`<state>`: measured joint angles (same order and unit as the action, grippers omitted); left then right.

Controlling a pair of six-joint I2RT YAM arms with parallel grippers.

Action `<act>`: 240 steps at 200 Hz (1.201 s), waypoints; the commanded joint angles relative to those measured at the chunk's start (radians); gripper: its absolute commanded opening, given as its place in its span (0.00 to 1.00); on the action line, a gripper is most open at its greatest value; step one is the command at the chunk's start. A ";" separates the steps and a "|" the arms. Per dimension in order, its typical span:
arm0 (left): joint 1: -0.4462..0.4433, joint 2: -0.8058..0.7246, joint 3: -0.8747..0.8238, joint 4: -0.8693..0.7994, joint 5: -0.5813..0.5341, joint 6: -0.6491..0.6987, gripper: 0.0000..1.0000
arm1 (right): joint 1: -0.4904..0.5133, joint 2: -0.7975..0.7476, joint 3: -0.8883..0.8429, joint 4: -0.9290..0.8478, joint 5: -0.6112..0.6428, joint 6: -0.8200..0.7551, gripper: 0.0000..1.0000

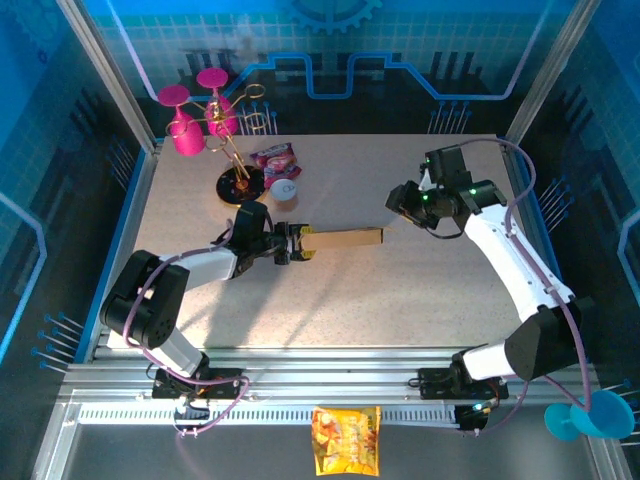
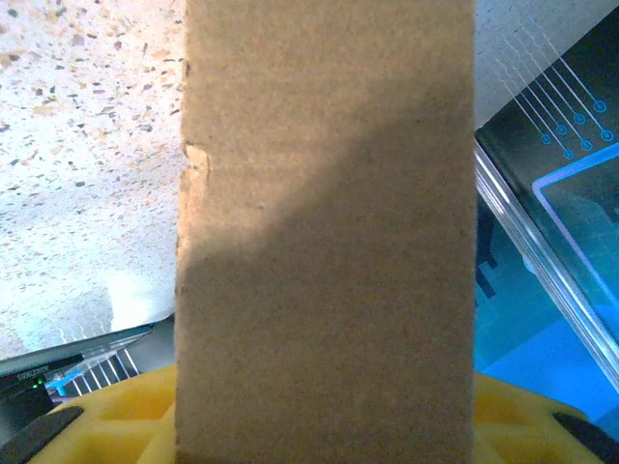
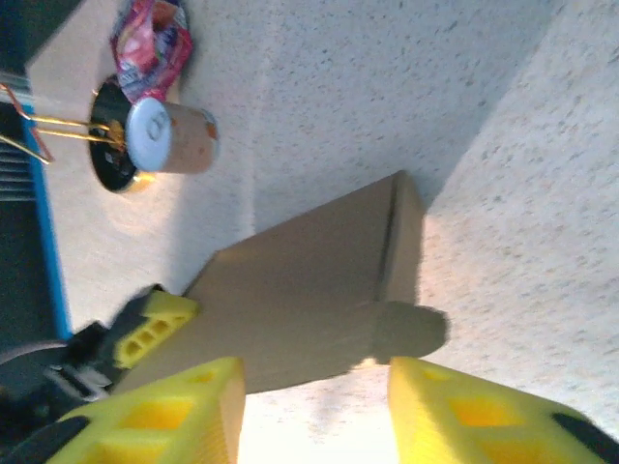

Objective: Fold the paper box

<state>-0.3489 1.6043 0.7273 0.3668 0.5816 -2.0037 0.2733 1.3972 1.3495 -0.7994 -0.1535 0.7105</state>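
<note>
paper box is mid-table, looks collapsed flat into a narrow strip, long axis left-right. left gripper is clamped on its left end; in the left wrist view the cardboard runs straight down between the yellow pads. right gripper is about half open, just off the free right end, touching nothing, lined up with the small tab sticking out of that end. Risks as I see them: the box is held at one end only, so a push from the right could pivot it or slip it out of the pinch. Closing on the tab alone could crease or tear it rather than open the panel. A sideways swing could knock the lidded can nearby.
</note>
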 commanded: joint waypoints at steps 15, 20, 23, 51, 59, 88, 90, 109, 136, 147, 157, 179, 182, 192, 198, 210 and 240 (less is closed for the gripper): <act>0.019 -0.012 0.030 -0.082 0.003 -0.301 0.21 | -0.001 0.013 -0.040 -0.060 0.053 -0.513 0.27; 0.021 -0.008 0.034 -0.083 0.004 -0.298 0.21 | 0.001 0.012 -0.045 -0.056 0.054 -0.545 0.28; 0.022 -0.008 0.037 -0.086 0.004 -0.298 0.21 | 0.003 0.010 -0.048 -0.054 0.059 -0.565 0.29; 0.028 0.006 0.058 -0.100 0.013 -0.288 0.21 | 0.004 0.012 -0.060 -0.035 0.046 -0.734 0.34; 0.030 0.010 0.062 -0.102 0.015 -0.285 0.21 | 0.006 0.025 -0.055 -0.041 0.023 -0.775 0.33; 0.034 0.023 0.080 -0.109 0.021 -0.281 0.21 | 0.015 0.052 -0.056 -0.020 -0.044 -0.819 0.33; 0.034 0.024 0.082 -0.110 0.021 -0.282 0.21 | 0.018 0.057 -0.053 -0.023 -0.045 -0.822 0.33; 0.038 0.032 0.093 -0.113 0.025 -0.280 0.21 | 0.043 0.086 -0.043 -0.024 -0.024 -0.854 0.33; 0.039 0.042 0.098 -0.118 0.029 -0.279 0.22 | 0.077 0.133 -0.009 -0.035 0.000 -0.878 0.33; 0.041 0.043 0.098 -0.118 0.030 -0.280 0.22 | 0.093 0.152 0.002 -0.037 0.032 -0.884 0.32; 0.042 0.042 0.098 -0.117 0.032 -0.279 0.22 | 0.099 0.168 0.013 -0.038 0.066 -0.884 0.31; 0.043 0.043 0.097 -0.119 0.034 -0.280 0.22 | 0.099 0.179 0.032 -0.021 0.113 -0.878 0.30; 0.044 0.043 0.097 -0.118 0.034 -0.280 0.22 | 0.099 0.176 0.033 -0.017 0.118 -0.878 0.30; 0.044 0.043 0.097 -0.117 0.034 -0.280 0.22 | 0.102 0.168 0.033 -0.006 0.144 -0.881 0.30; 0.044 0.045 0.097 -0.118 0.034 -0.279 0.22 | 0.104 0.162 0.033 -0.002 0.156 -0.883 0.30; 0.045 0.045 0.097 -0.114 0.034 -0.281 0.22 | 0.104 0.145 0.033 0.001 0.167 -0.888 0.28; 0.045 0.041 0.095 -0.115 0.031 -0.287 0.22 | 0.073 0.074 0.002 0.032 0.136 -0.890 0.38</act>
<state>-0.3103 1.6360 0.8040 0.2886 0.5934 -2.0033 0.3649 1.5509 1.3529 -0.7986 -0.0200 -0.1623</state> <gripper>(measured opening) 0.418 0.322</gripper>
